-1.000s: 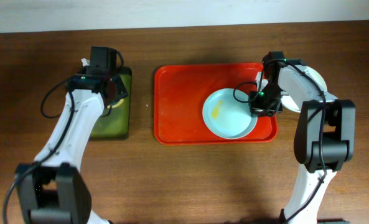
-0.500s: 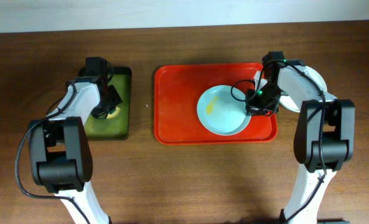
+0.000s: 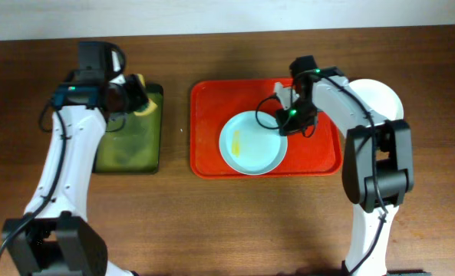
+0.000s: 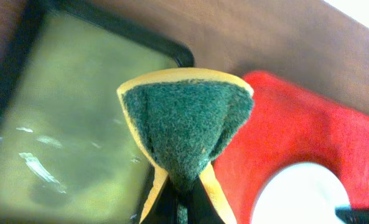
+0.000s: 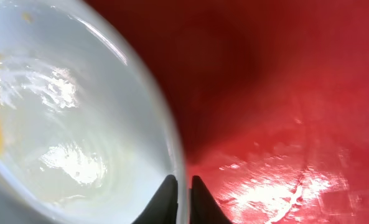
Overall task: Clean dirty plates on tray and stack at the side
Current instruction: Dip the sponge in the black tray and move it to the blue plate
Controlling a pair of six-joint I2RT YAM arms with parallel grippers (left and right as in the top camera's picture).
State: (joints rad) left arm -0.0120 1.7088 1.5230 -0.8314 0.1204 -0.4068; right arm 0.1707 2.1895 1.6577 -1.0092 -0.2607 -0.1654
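Note:
A pale blue plate point(image 3: 250, 143) with a yellow smear lies on the red tray point(image 3: 212, 115), toward its front middle. My right gripper point(image 3: 283, 119) is shut on the plate's right rim; in the right wrist view the fingers point(image 5: 184, 186) pinch the rim of the plate point(image 5: 66, 106) over the tray point(image 5: 277, 93). My left gripper point(image 3: 131, 96) is shut on a green and yellow sponge point(image 4: 187, 124), held above the far right corner of the dark green tray point(image 3: 131, 146). The plate point(image 4: 302, 196) also shows in the left wrist view.
A white plate point(image 3: 380, 98) sits on the table right of the red tray, partly behind my right arm. The dark green tray point(image 4: 60, 124) has a wet yellowish floor. The wooden table point(image 3: 212, 222) stretches in front of both trays.
My right gripper has dragged the blue plate leftward across the red tray. My left gripper has lifted the sponge off the green tray and now holds it over the tray's far right corner.

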